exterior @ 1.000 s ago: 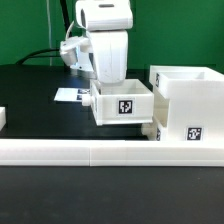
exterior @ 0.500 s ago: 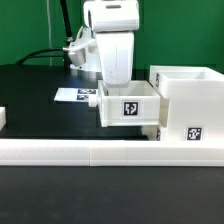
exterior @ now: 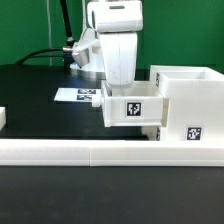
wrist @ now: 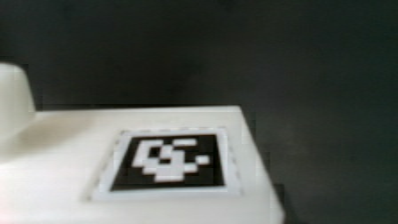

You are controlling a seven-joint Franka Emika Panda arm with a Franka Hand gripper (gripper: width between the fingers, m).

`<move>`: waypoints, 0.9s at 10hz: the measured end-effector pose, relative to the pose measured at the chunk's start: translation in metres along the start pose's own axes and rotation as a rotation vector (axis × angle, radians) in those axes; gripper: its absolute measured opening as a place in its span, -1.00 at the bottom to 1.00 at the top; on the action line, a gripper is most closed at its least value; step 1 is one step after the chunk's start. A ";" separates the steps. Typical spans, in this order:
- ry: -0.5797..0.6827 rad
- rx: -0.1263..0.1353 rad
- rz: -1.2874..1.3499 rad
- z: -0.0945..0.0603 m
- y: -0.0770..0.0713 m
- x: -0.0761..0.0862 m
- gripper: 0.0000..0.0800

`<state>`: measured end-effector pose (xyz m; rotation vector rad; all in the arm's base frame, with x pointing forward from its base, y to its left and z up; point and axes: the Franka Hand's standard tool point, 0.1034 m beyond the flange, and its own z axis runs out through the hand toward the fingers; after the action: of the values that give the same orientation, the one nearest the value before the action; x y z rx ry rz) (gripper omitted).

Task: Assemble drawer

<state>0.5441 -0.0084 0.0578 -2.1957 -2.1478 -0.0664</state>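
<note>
Because the tray (exterior: 131, 104) must slide into the housing (exterior: 187, 100), your gripper (exterior: 121, 82) is clamping it level alongside.

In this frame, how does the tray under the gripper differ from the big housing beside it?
The tray is smaller and lower than the housing. The tray sits directly below the arm, while the housing stands free at the exterior view's right. The tray's tag sits high on its face; the housing's tag sits lower, near the rail. Both are white plastic with black-and-white square tags.

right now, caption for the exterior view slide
Arm's end effector carries a small white tray toward the big white housing, behind the long white rail.
</note>
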 end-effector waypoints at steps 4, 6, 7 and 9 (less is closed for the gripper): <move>0.002 0.006 0.001 0.003 -0.002 0.000 -0.89; 0.002 0.007 0.003 0.004 -0.003 -0.001 -0.89; 0.002 0.007 0.003 0.004 -0.002 -0.001 -0.89; 0.002 0.007 0.003 0.004 -0.003 -0.001 -0.89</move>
<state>0.5415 -0.0087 0.0537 -2.1943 -2.1399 -0.0604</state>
